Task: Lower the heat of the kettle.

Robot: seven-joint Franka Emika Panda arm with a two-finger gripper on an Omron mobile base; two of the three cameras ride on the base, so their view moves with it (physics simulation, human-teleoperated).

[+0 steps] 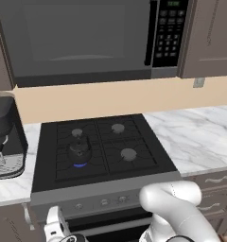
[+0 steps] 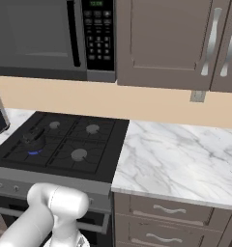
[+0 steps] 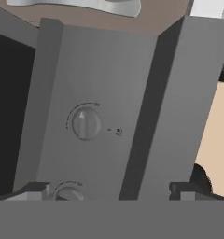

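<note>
Sitting on the front-left burner of the black four-burner gas stove (image 1: 134, 137), at centre left of the left base view: small squat dark grey-black rounded kettle (image 1: 80, 150) with arched handle and knobbed lid, upright, blue flame glow at its base. Same kettle (image 2: 35, 138) noted at left of the right base view, again over a blue glow on the near-left burner. Grey stove control panel (image 1: 106, 200) runs along the stove front at lower centre of the left base view, small round knobs in a row. White two-finger gripper (image 1: 56, 227) seen at lower left of that view, low in front of the panel's left end, well apart from the kettle above. From the hand view: gripper (image 3: 109, 189) aimed at the grey panel face, dark fingertips (image 3: 37, 189) at the bottom corners of the frame, spread wide with nothing between them. Round grey knob with white pointer mark (image 3: 86, 123) at centre left of the hand view, untouched; second round knob (image 3: 69, 192) partly visible at bottom left, just beside the left fingertip, contact not determinable. Dark grey microwave (image 1: 82, 38) mounted above the stove at top of the left base view. Black boxy coffee machine (image 1: 6, 137) at left edge on white marble counter (image 1: 200, 137), beside the stove. Grey-brown wall cabinets (image 2: 176, 43) at upper right of the right base view.
</note>
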